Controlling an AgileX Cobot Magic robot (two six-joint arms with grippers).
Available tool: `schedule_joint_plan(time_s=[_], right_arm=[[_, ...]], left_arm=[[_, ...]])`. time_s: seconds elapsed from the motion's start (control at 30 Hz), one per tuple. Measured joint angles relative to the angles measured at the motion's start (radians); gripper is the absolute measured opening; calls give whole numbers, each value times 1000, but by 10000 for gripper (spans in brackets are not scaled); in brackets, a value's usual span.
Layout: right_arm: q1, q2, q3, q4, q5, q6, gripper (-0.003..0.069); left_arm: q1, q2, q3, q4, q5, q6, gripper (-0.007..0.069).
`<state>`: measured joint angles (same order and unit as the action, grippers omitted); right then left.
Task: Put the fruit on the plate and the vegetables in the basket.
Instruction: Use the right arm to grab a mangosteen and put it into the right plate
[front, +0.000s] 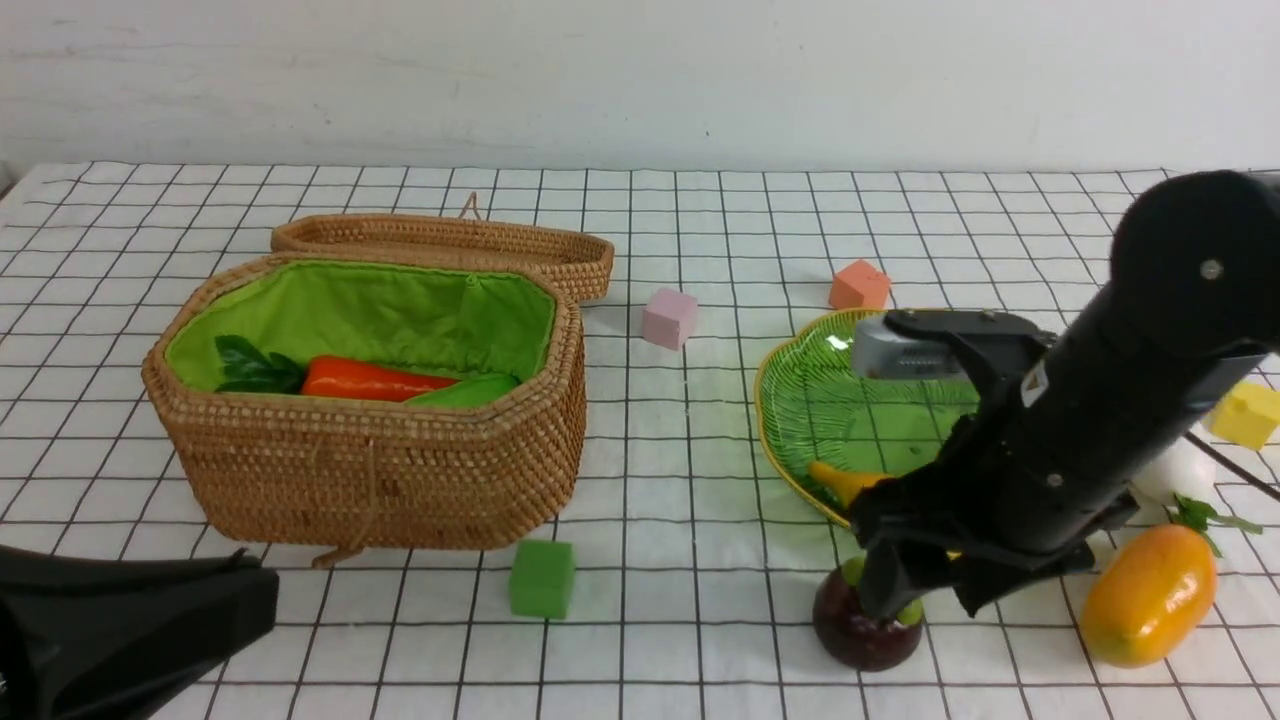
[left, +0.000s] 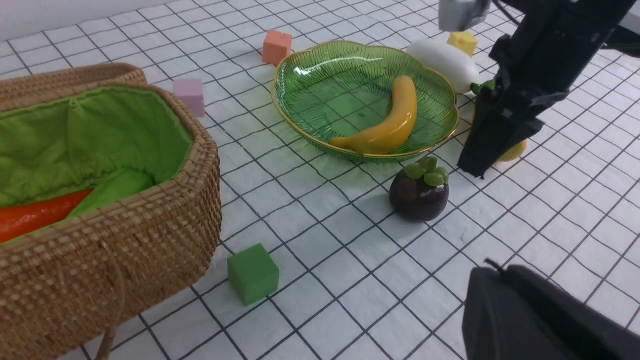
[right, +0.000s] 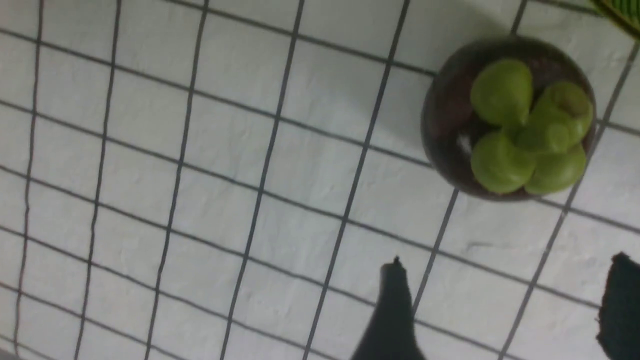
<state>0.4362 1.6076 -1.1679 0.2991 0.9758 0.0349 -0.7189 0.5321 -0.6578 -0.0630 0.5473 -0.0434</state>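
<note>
The right gripper (right: 507, 282) hangs just beside the mangosteen (front: 865, 630), jaws wide apart and empty. The fruit stands on the table just near of the plate (front: 800, 400), which holds the banana (left: 385, 125). Mango (front: 1150, 595) and radish (left: 442, 60) lie right of the plate; carrot (front: 370, 380) and gourd (front: 470, 390) sit in the basket (front: 370, 470), far left. The left gripper (left: 495, 280) is closed

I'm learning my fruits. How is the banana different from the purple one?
The banana is long, curved and yellow; the mangosteen is round and dark purple with a green cap. The banana lies in the plate; the mangosteen stands on the table beside the plate. Both are shiny toy fruits.
</note>
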Motion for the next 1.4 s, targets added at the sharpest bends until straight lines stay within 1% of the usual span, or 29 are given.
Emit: schedule_joint_plan(time_s=[0.03,0.1,0.2,0.37,0.83,0.9,1.03,1.2,1.27,1.4], right_arm=[[1,4,-1,-2,-3,0,551],[4,61,-20,-31,-23,0,591],[4,128,-48,-66,-50,7,608],[6,198,-80,-69,-96,25,610],[7,294,-104,-68,-100,26,613],[7,299,-105,-66,-99,25,603],[6,300,-106,-48,-93,18,594],[5,295,-103,42,-48,-44,594],[7,276,-96,56,-14,-52,594],[8,170,-104,36,21,-45,594]], left_arm=[[0,0,0,0,-2,0,-13],[0,0,2,-2,-9,0,-13],[0,0,2,-6,-13,0,-13],[0,0,2,-9,-14,0,-13],[0,0,2,-9,-14,0,-13],[0,0,2,-9,-14,0,-13],[0,0,2,-9,-14,0,-13],[0,0,2,-9,-14,0,-13],[0,0,2,-9,-14,0,-13],[0,0,2,-9,-18,0,-13]])
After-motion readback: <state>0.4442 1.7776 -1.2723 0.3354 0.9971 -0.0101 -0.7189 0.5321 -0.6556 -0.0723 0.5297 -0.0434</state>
